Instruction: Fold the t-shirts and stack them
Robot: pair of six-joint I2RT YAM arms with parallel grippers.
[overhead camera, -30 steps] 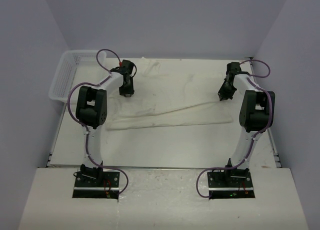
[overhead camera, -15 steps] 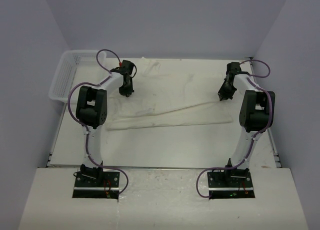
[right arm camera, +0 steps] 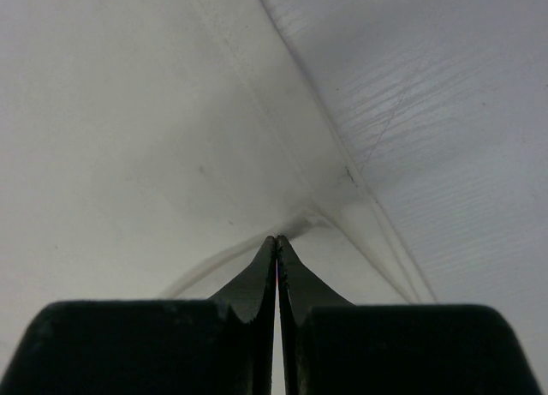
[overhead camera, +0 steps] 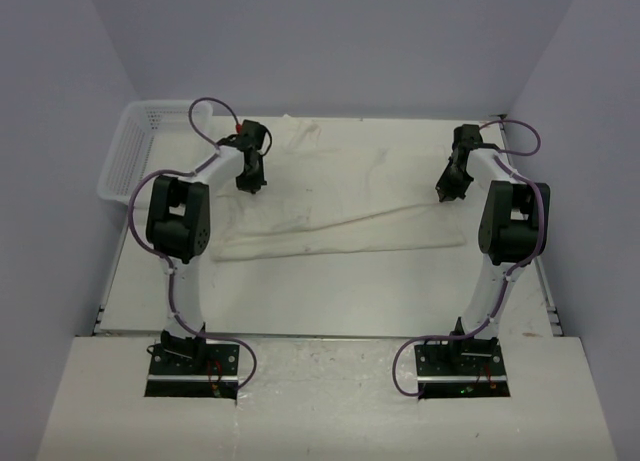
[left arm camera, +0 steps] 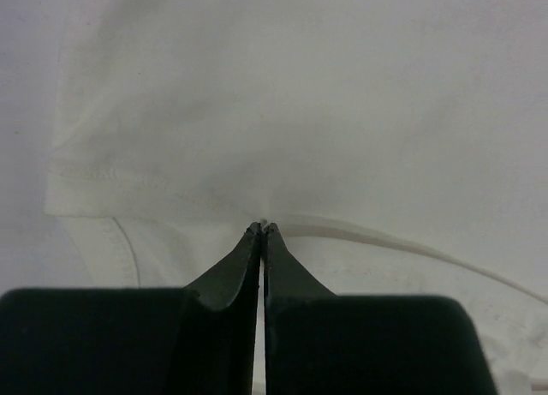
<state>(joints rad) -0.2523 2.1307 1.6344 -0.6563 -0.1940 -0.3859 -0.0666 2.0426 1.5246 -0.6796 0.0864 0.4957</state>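
A white t-shirt (overhead camera: 340, 206) lies spread across the far half of the table, its near edge folded along a long seam. My left gripper (overhead camera: 250, 184) is shut on the shirt's left edge; in the left wrist view (left arm camera: 261, 228) its tips pinch a fold of cloth (left arm camera: 342, 155). My right gripper (overhead camera: 444, 196) is shut on the shirt's right edge; in the right wrist view (right arm camera: 277, 238) its tips pinch a raised fold of cloth (right arm camera: 171, 155).
A white mesh basket (overhead camera: 132, 151) stands at the far left edge of the table. Bare table top (overhead camera: 340, 291) lies between the shirt and the arm bases. Purple-grey walls close in the back and sides.
The left gripper has moved slightly toward the far side with the cloth in it. The right arm has not moved.
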